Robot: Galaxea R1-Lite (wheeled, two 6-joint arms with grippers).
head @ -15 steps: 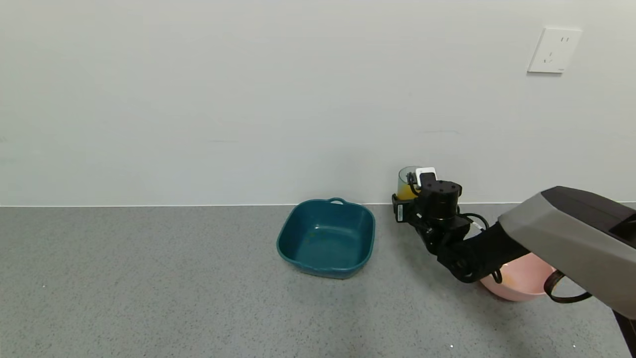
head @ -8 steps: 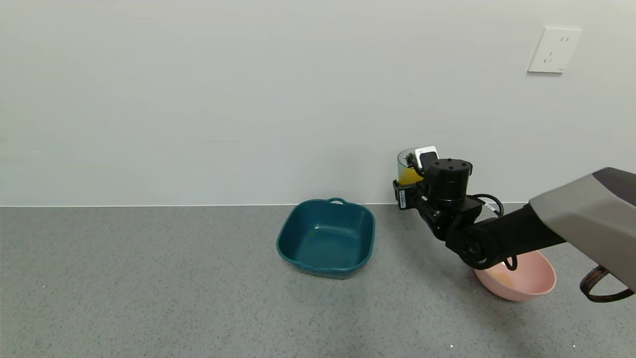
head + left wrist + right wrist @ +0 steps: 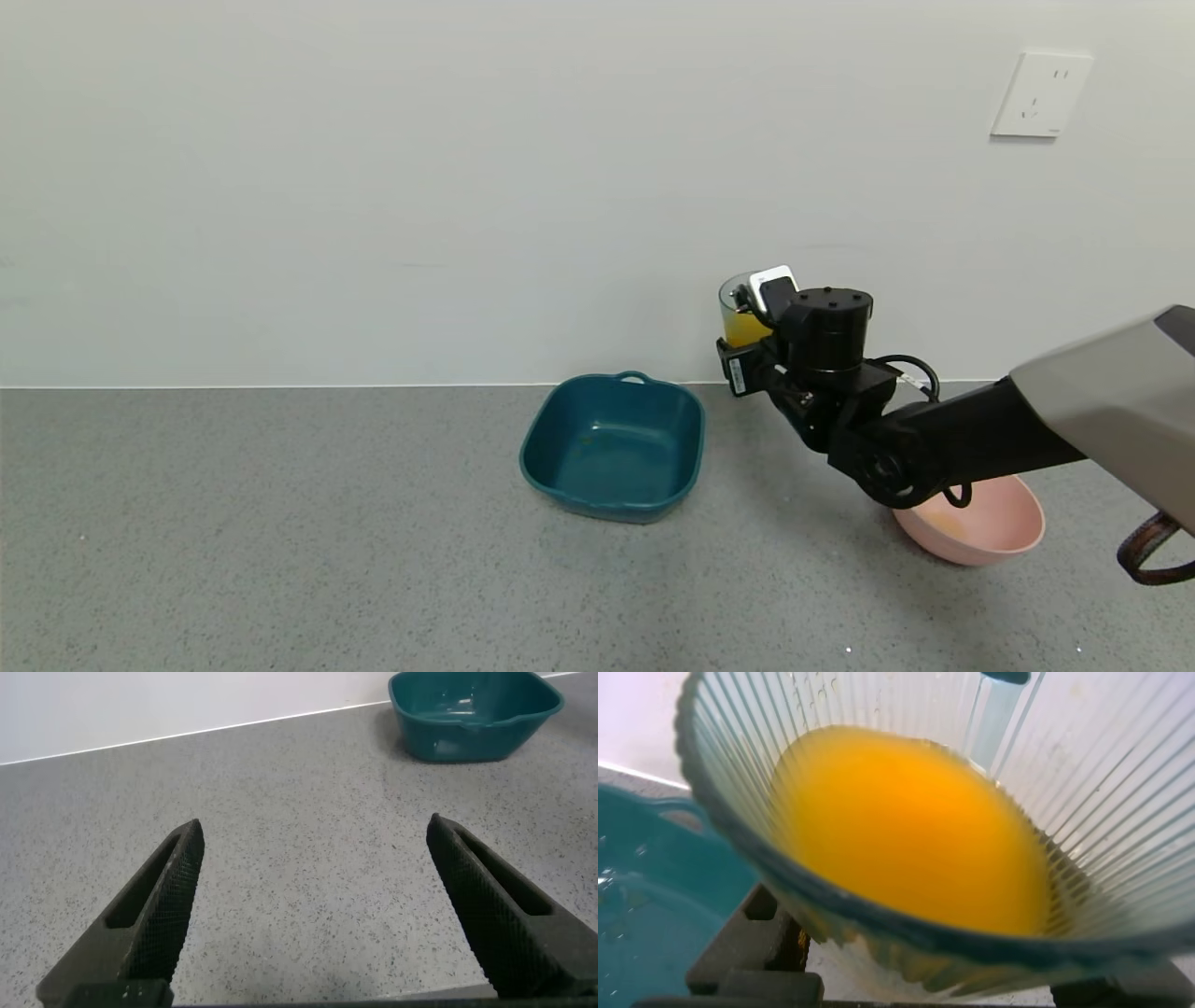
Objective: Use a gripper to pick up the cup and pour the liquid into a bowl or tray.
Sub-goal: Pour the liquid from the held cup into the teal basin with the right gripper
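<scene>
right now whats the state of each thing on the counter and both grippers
translucent blue-green ribbed cup: lifted off the counter, held near upright
orange-yellow liquid: all in the cup, unpoured
dark teal square basin: on the counter, nearly empty
round pink bowl: on the counter, faint orange residue
right gripper: shut on the cup
left gripper: open, empty

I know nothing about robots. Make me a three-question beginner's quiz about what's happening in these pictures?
1. True or false: the cup held by the right gripper stands on the counter.
2. Multiple choice: which container lies nearest under the robot's forearm? A) teal basin B) pink bowl C) a metal pot
3. Fill in: the liquid in the cup is ___ in colour.

Key: 1. False; it is held up in the air, to the right of the basin. 2. B. 3. Orange-yellow.

The left gripper is idle over bare counter, fingers open.
</scene>
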